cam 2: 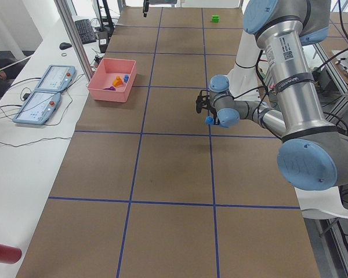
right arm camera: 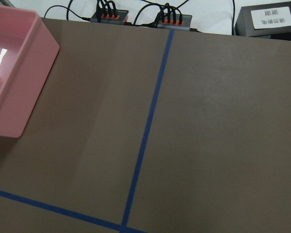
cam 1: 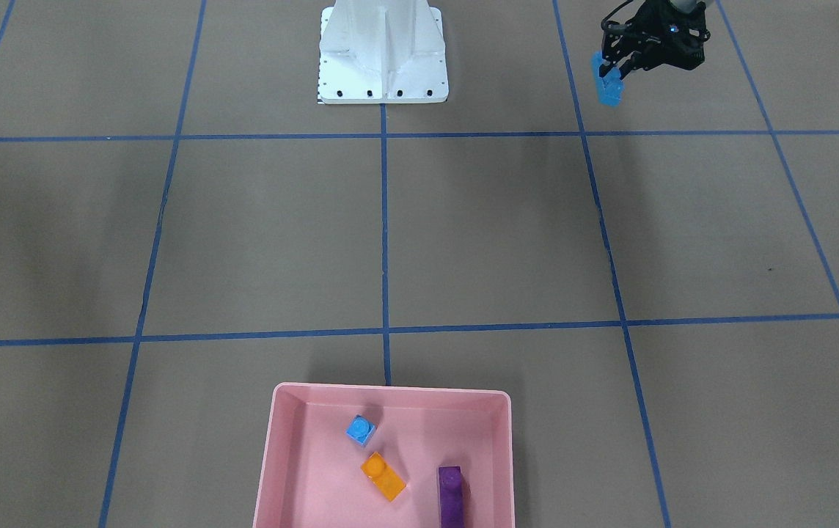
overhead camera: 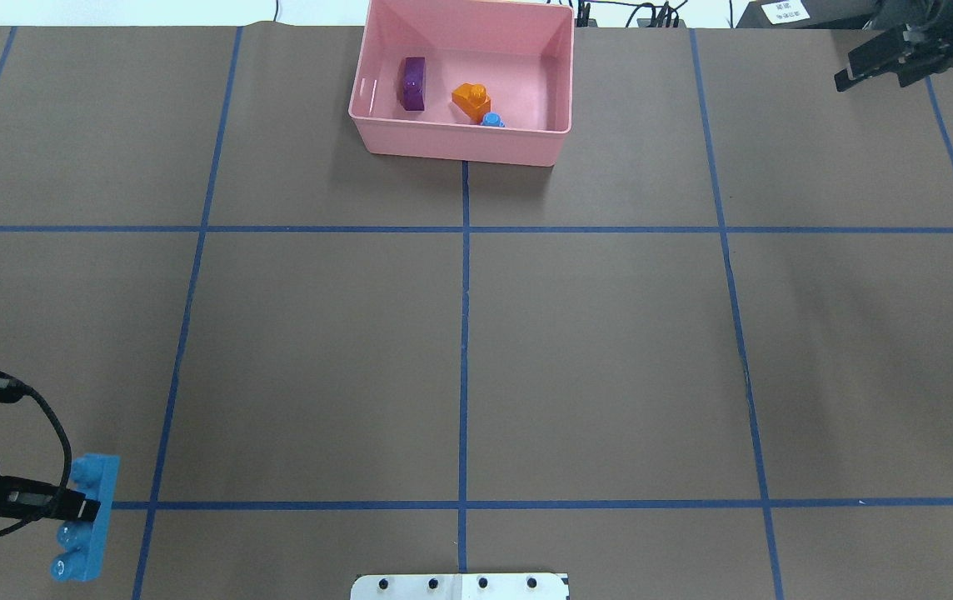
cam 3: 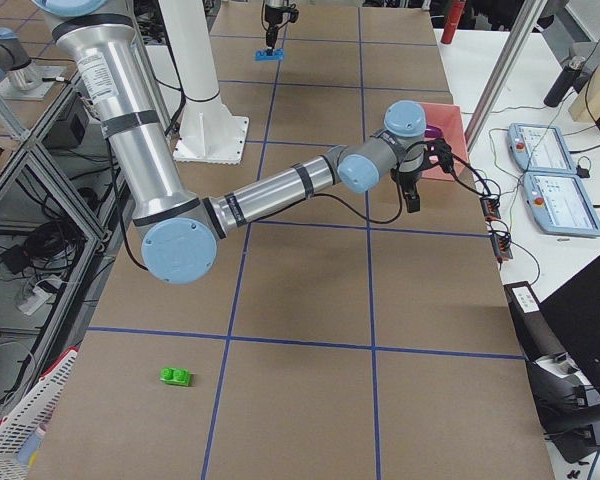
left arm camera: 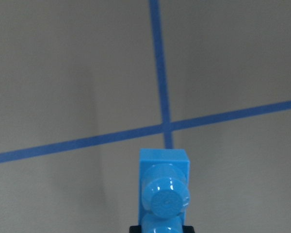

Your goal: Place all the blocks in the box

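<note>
The left hand (cam 1: 614, 73) was clamped on the long light-blue bar (overhead camera: 97, 475) near the table's robot-side edge. The box (overhead camera: 460, 146) at the far edge held the purple block (overhead camera: 414, 83), orange block (overhead camera: 471, 100) and tiny light-blue block (overhead camera: 491, 121). The green block (cam 3: 176, 377) lay near the right end. The right hand (overhead camera: 851, 71) was apart.

We see the pink box (overhead camera: 460, 146) at the table's far middle, holding the purple block (overhead camera: 414, 83), the orange block (overhead camera: 471, 100) and the tiny light-blue block (overhead camera: 491, 121). The left tool (overhead camera: 85, 506) grips the long light-blue bar (overhead camera: 89, 517) at near left. The green block (cam 3: 175, 377) lies at the table's right end.
</note>
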Action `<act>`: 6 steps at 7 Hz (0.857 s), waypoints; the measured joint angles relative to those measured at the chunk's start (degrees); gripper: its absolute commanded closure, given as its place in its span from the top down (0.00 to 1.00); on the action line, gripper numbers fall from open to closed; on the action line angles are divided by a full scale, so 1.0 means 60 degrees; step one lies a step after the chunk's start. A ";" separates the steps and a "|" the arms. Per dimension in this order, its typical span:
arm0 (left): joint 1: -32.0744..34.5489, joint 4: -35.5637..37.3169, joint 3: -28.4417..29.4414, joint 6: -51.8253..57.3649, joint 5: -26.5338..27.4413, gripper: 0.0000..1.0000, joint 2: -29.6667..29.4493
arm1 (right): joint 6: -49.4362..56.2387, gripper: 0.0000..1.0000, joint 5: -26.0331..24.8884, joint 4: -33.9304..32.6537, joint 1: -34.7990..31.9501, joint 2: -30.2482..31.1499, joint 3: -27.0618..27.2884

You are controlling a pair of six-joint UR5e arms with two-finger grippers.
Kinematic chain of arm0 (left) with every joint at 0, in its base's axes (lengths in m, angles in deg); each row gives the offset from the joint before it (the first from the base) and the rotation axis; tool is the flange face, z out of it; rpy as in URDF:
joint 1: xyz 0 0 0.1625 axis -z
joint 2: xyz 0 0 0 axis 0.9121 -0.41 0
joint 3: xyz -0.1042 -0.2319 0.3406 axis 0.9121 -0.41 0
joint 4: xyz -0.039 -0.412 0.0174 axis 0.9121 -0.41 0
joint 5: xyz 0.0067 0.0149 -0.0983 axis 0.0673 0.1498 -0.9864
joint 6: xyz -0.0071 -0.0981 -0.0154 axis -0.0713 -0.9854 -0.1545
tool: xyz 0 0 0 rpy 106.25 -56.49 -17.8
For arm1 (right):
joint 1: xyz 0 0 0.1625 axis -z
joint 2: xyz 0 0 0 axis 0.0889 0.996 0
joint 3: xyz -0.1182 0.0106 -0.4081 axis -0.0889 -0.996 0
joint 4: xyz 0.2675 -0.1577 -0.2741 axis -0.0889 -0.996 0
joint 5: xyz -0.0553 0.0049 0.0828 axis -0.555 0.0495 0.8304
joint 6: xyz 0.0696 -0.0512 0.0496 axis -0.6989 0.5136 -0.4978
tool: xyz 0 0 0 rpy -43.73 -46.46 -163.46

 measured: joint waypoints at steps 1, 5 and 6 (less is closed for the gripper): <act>0.0620 0.0020 0.0038 -0.0003 -0.0327 0.00 -0.0595 | 0.0293 0.99 -0.0001 -0.0029 -0.0113 0.0640 0.0071; 0.1974 0.0073 0.1013 -0.0537 -0.0552 0.00 -0.3007 | 0.0912 1.00 -0.0311 -0.0061 -0.0256 0.3799 0.0270; 0.2098 0.0076 0.1349 -0.0785 -0.0531 0.00 -0.3534 | 0.0945 1.00 -0.0674 -0.0031 -0.0248 0.4505 0.0268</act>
